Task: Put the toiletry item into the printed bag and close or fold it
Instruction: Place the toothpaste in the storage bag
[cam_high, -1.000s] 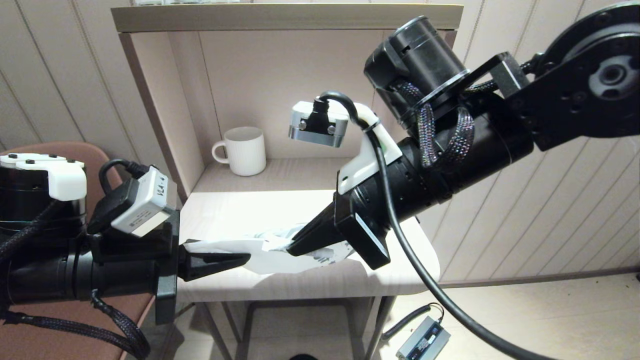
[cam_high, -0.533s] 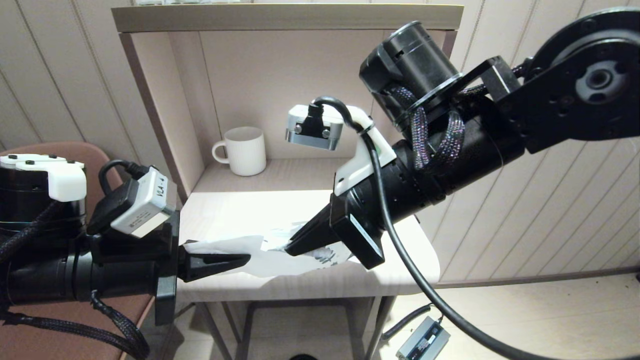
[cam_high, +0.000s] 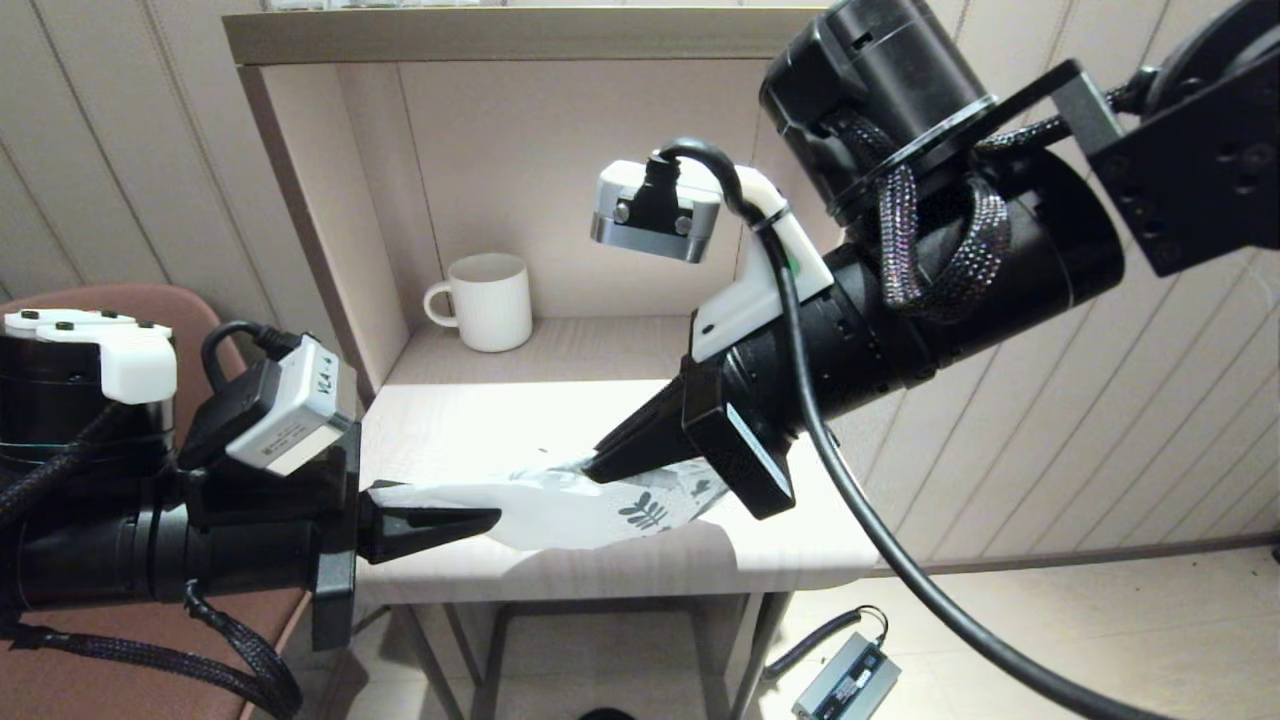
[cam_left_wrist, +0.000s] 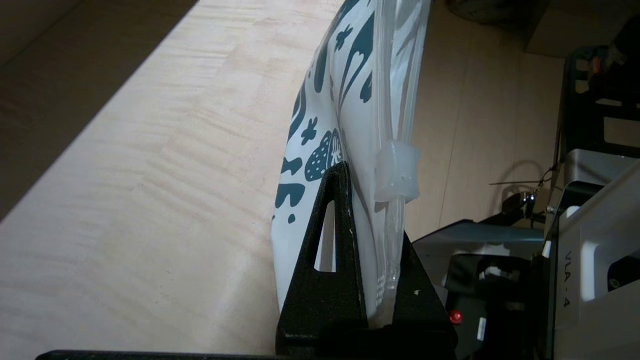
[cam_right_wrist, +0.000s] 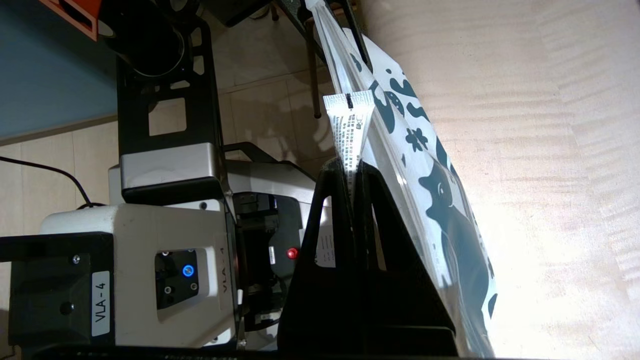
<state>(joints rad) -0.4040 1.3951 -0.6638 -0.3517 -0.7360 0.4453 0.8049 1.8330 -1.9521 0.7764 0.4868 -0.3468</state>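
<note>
The left hand (cam_high: 480, 518) reaches in low from the robot's left, its forearm nearly level, fingers pressed together on one end of the printed bag (cam_high: 590, 505). In the left wrist view the hand (cam_left_wrist: 372, 240) pinches the bag (cam_left_wrist: 345, 100) near its zip strip, with the clear slider (cam_left_wrist: 396, 170) just ahead of the fingertips. The right hand (cam_high: 600, 468) comes down at a slant from the upper right, its forearm raised and its tips at the other, printed end of the bag. In the right wrist view this hand (cam_right_wrist: 354, 172) is closed on a small white tube with fine print, the toiletry item (cam_right_wrist: 350, 125). The tube sticks straight out past the fingertips, its sealed flat end farthest from the hand, lying alongside the bag's (cam_right_wrist: 425, 165) top edge. Whether it is partly inside the opening cannot be told.

The bag's long axis runs from one hand to the other, across the front of the counter (cam_high: 470, 430), its leaf prints nearest the right hand. Its middle sags onto the pale wood-grain counter, under bright light. Beyond the hands, a white ribbed mug (cam_high: 485, 300) stands in a beige alcove (cam_high: 560, 160) at the back. A brown chair (cam_high: 130, 300) sits behind the left arm, and a small grey box with a cable (cam_high: 845, 680) lies on the floor.
</note>
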